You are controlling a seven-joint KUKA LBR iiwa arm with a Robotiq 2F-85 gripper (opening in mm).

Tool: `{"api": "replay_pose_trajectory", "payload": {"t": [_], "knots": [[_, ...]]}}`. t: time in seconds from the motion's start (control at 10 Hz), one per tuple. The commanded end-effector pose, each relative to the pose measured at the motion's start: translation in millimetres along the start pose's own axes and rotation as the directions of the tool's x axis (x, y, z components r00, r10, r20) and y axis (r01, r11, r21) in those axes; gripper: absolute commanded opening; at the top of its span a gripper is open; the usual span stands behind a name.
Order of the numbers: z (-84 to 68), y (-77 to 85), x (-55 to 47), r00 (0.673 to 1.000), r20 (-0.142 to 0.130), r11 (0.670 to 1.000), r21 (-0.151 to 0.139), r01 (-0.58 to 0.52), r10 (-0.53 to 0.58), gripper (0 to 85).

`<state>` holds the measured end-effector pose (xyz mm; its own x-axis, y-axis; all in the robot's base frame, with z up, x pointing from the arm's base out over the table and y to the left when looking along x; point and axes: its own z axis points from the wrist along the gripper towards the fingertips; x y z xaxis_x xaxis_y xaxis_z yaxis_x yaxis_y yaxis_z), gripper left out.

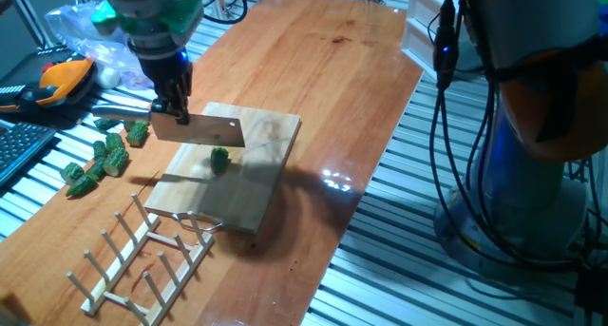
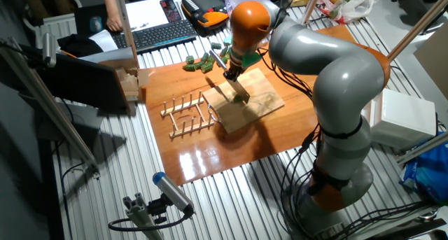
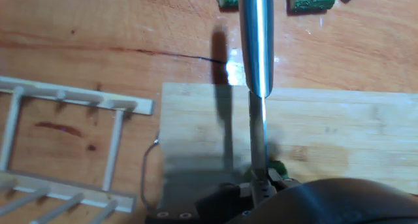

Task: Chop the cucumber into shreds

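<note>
We see the tool [image 1: 172, 105] pinching a cleaver [image 1: 197, 129] just above the cucumber [image 1: 220, 159], which lies on the wooden board [image 1: 256, 188].

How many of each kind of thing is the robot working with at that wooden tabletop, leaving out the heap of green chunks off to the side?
Cleaver, gripped in the hand: 1
Chopping board: 1
Cucumber piece on the board: 1
Wooden peg rack: 1
Total: 4
</note>
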<state>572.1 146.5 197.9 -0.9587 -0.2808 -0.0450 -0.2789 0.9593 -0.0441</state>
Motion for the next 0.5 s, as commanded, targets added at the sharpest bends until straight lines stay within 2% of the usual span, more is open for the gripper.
{"api": "replay_pose_trajectory", "payload": {"t": [0.0,0.1,0.2,0.4], "knots": [[-0.1,0.2,0.0,1.000,-0.011,0.999,0.026,0.020,-0.019,0.0],[1.6,-1.3,1.2,0.999,-0.016,0.999,0.034,0.031,-0.030,0.0],[11.5,-7.9,8.2,0.999,-0.011,0.999,0.020,0.036,-0.036,0.0],[27.4,-16.5,17.4,0.998,-0.014,0.998,0.022,0.056,-0.056,0.0]]}}
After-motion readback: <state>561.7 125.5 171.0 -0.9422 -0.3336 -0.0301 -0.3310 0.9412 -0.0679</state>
